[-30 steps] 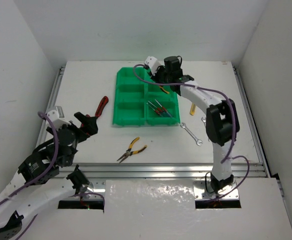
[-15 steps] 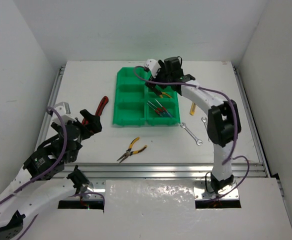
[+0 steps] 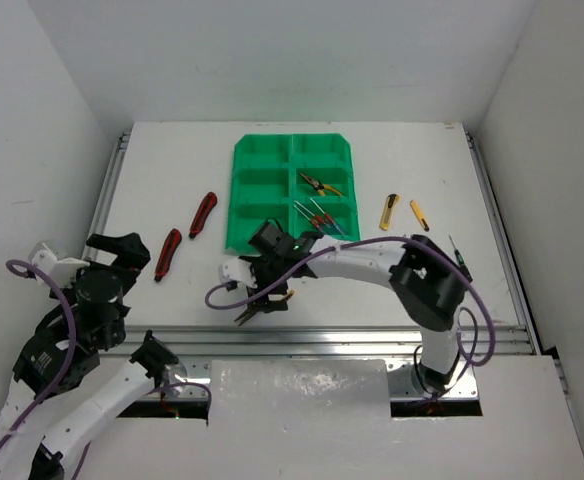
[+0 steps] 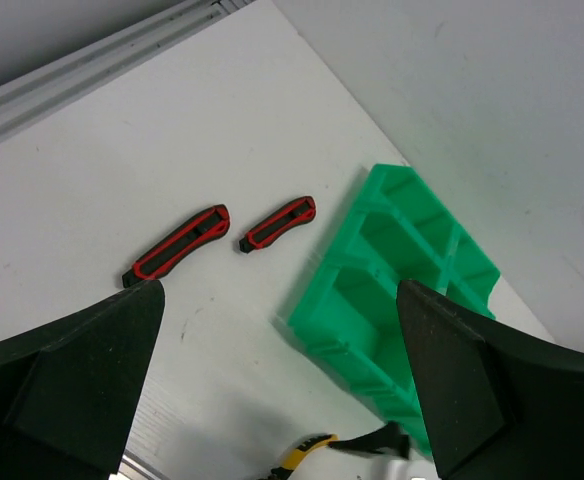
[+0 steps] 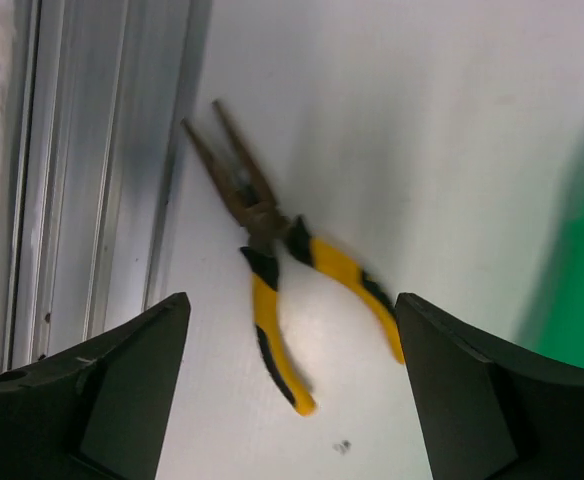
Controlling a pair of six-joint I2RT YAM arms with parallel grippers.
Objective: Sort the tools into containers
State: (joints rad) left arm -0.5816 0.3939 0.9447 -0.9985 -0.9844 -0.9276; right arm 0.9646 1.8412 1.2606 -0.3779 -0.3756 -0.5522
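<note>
White table (image 3: 162,165) enclosed by plain white walls (image 3: 272,60).

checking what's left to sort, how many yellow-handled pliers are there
2. One pair of yellow-handled pliers lies in the middle right bin of the green plastic tray; the other lies on the white table near its front edge. Others may be hidden.

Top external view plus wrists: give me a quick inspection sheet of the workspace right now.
Surface: white table, tools scattered.
Job's things: green six-bin plastic tray holds binned yellow-handled pliers and slim screwdrivers; outside it: loose yellow-handled pliers, two red-and-black tools, two yellow-black utility knives.
Clutter: nothing seen.
Grippers: left gripper open, empty; right gripper open above the loose yellow-handled pliers.
Cables: purple cables along both arms.
Surroundings: white walls, aluminium rails.
</note>
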